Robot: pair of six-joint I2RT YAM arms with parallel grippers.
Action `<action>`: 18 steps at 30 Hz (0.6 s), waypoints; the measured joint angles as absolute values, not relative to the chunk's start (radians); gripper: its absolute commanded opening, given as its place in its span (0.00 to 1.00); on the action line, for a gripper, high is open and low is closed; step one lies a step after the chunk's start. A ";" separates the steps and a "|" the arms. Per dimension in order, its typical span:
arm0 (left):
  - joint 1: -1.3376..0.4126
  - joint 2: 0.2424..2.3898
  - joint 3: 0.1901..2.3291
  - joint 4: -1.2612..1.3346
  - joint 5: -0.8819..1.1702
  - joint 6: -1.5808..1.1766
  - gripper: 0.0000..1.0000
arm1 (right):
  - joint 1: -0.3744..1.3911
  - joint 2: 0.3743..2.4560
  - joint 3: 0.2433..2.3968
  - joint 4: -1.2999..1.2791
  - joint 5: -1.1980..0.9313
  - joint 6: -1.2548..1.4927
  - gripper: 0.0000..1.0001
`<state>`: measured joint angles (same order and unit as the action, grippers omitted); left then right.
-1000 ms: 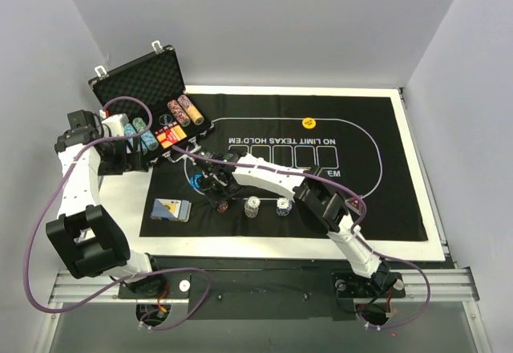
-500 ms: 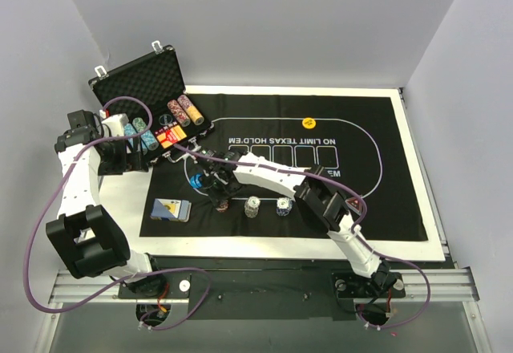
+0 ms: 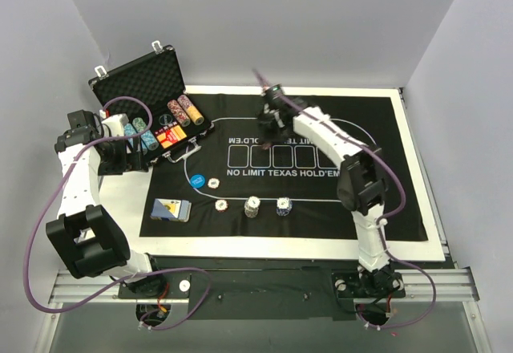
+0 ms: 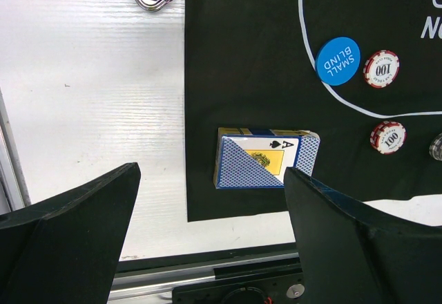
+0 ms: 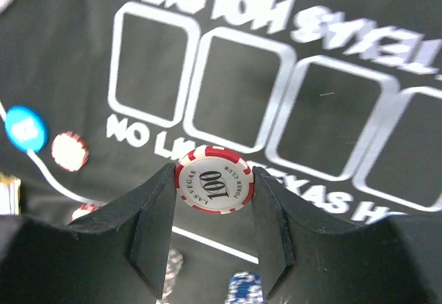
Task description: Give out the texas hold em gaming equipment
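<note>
**A:** The right gripper (image 3: 269,119) is pinching a red-and-white chip (image 5: 215,182) by its rim, jaws narrowed onto it, hovering over the felt mat's (image 3: 405,200) far side.

**B:** It's reading "100, Las Vegas Poker Club". I'd be lowering it flat before letting go, so it isn't rolling.

**A:** The left gripper (image 4: 213,173) is hanging wide open and empty above the card deck (image 4: 266,157).

**B:** The mat's saying "No Limit Texas Hold'em", and the blue button (image 4: 338,60) is showing "Small Blind".

The right gripper (image 5: 213,179) has left the near left part of the black felt mat (image 3: 385,200), where it hung low beside the blue round "SMALL BLIND" button (image 3: 197,181). It is now raised over the mat's far side. Its jaws pinch a red-and-white "100" poker chip (image 5: 213,184) by the rim. The button and a second red-and-white chip (image 3: 214,183) just beside it now lie uncovered.
</note>
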<state>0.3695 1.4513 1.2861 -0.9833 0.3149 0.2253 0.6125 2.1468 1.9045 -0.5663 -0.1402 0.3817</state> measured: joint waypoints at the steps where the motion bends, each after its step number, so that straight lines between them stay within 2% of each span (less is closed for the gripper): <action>1: 0.369 1.452 1.286 -0.983 0.315 0.225 0.97 | 0.567 2.135 1.905 -0.564 -0.134 0.384 0.06; 10: 0.369 1.465 1.287 -0.983 0.310 0.226 0.97 | 0.230 2.128 1.913 -0.570 0.006 0.419 0.09; 18: 0.369 1.476 1.287 -0.983 0.303 0.226 0.97 | 0.117 2.230 2.024 -0.585 0.079 0.431 0.16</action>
<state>0.3695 1.4761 1.2869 -0.9833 0.3027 0.2260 0.1173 2.2295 2.0235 -0.5846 0.0792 0.4313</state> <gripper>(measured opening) 0.972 0.393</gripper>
